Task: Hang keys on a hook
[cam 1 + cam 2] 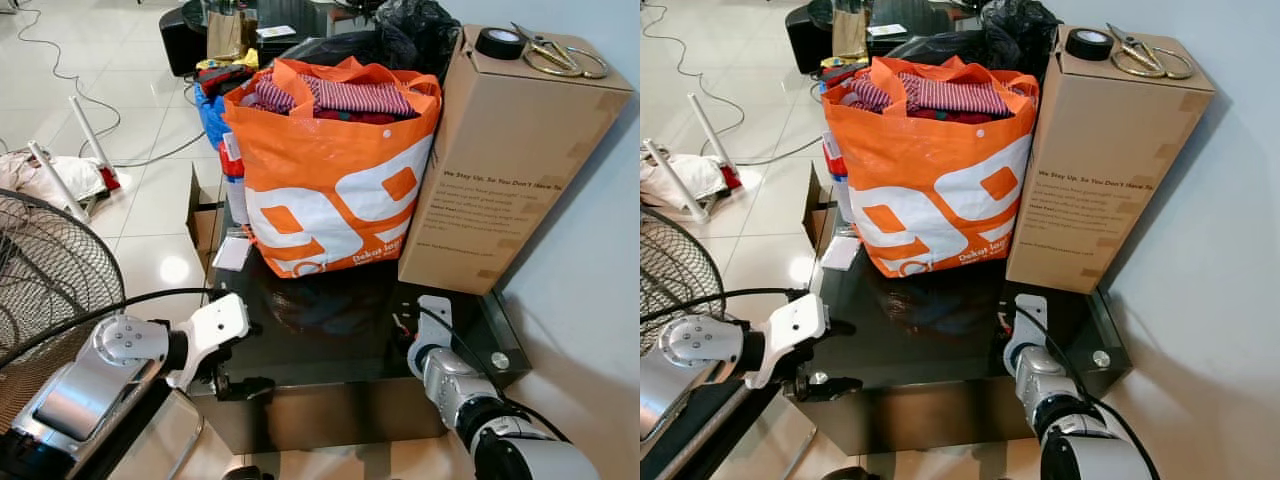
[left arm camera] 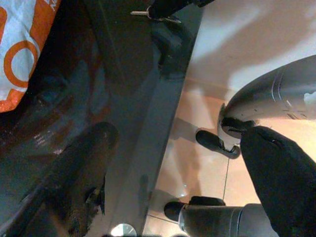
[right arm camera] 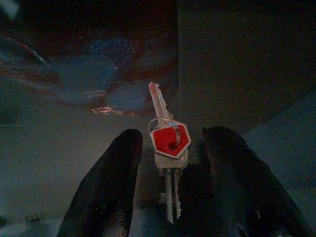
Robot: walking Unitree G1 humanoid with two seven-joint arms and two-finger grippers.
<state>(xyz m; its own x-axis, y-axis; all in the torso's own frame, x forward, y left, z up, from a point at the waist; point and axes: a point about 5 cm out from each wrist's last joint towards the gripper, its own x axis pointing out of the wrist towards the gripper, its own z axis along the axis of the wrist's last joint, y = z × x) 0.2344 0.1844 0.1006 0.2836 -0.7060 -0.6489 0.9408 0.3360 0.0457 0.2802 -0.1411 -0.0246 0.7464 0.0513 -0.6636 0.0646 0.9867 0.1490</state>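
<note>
The right gripper (image 3: 168, 163) reaches down over the dark glass table (image 1: 340, 345), its 2 black fingers (image 3: 111, 187) spread with a gap between them, and the keys (image 3: 168, 148) lie flat on the glass in that gap. The right wrist view gives the detail: a bunch with a red-capped key head on a thin ring, one blade pointing away from the gripper and others toward it. Whether the fingers touch the keys cannot be told. From the head camera the same arm comes in at the table's near right part, and only a trace of red shows by its wrist.

The left gripper (image 1: 225, 385) sits at the table's near left corner. In the head views its fingers are apart, one over the table edge and one lower against the front, holding nothing. Its wrist view looks along the glass edge to the tiled floor and catches the right gripper at the far end with a metal key blade beside it.

Behind the keys on the table stand an orange bag (image 1: 335, 175) stuffed with clothes and, to its right, a tall cardboard box (image 1: 500, 160) carrying 1 tape roll (image 1: 498, 42) and scissors (image 1: 552, 52). A fan grille (image 1: 45, 270) stands left of the table.
</note>
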